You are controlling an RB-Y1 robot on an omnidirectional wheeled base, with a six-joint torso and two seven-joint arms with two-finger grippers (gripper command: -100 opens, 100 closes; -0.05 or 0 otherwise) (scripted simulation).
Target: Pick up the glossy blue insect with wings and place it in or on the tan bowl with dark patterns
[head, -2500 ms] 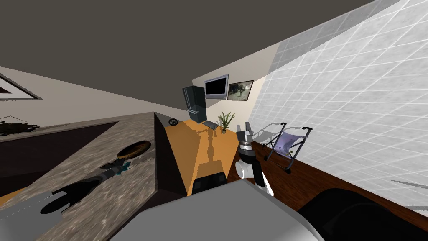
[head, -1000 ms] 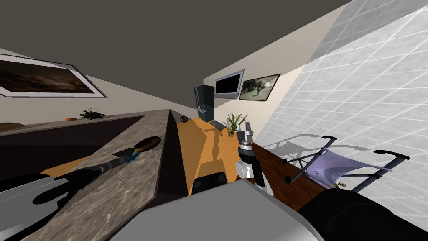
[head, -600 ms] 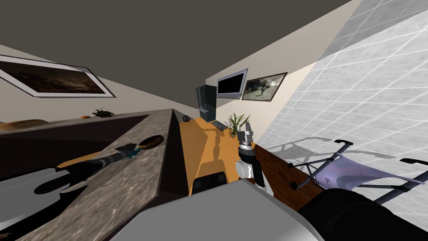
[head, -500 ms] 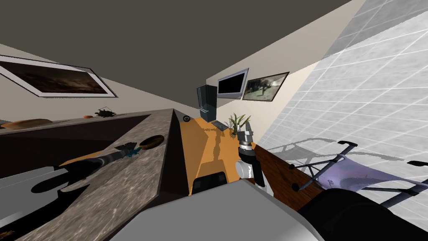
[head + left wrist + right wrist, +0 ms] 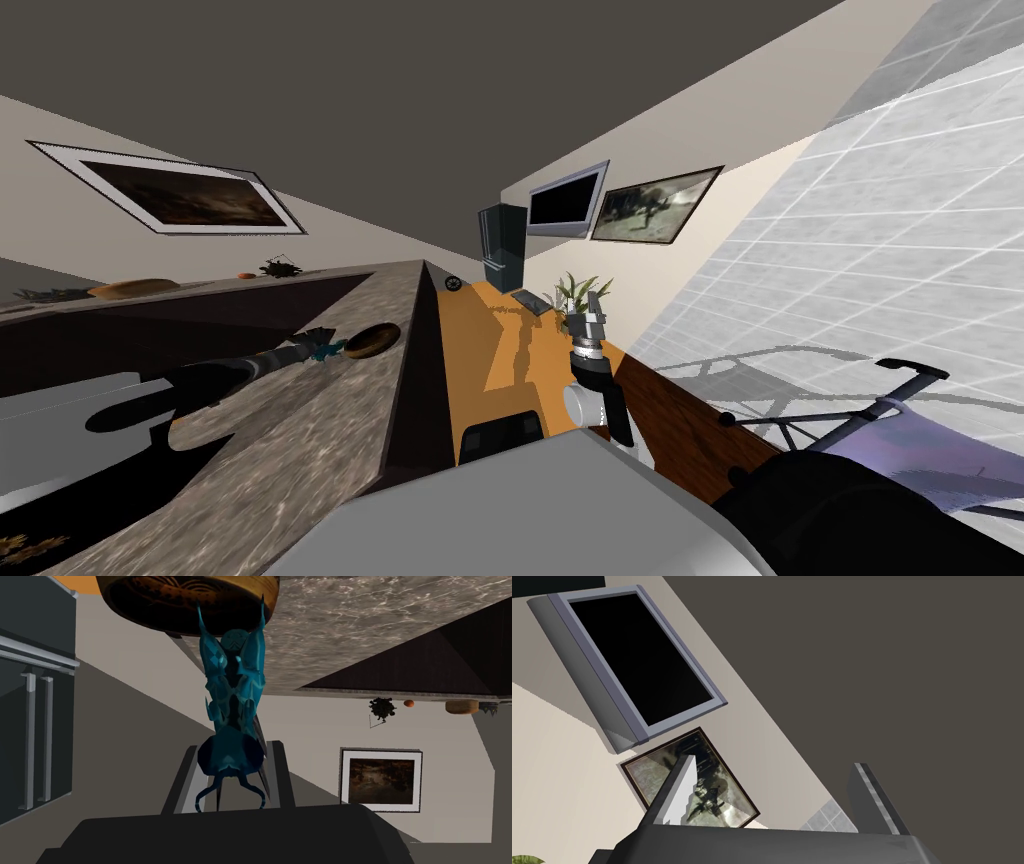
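- Now, in the head view, my left arm lies stretched across the mottled brown-grey table (image 5: 300, 450), with the left tool (image 5: 312, 345) out near the far end.
- Seen from the left wrist, both thin fingers (image 5: 184, 781) of that tool press the sides of the glossy blue insect (image 5: 232, 691). They pinch its rounded dark body close to the tool's block.
- The insect stands straight out from the grip, and its pointed teal wings reach toward the tan bowl (image 5: 185, 596). Two curled antennae hang back toward the tool's body.
- The wing tips overlap the bowl's rim and its dark patterned inside. I cannot tell whether they touch it.
- From the head, the insect sits just beside the bowl, held above the table's top, between the tool and the bowl.
- The bowl rests on the table close to its right edge.
- My right tool (image 5: 773, 762) is raised off to the right of the table, well apart from the insect. Its two fingers are spread with nothing between them.
- A framed picture (image 5: 180, 195) hangs on the wall behind the table.
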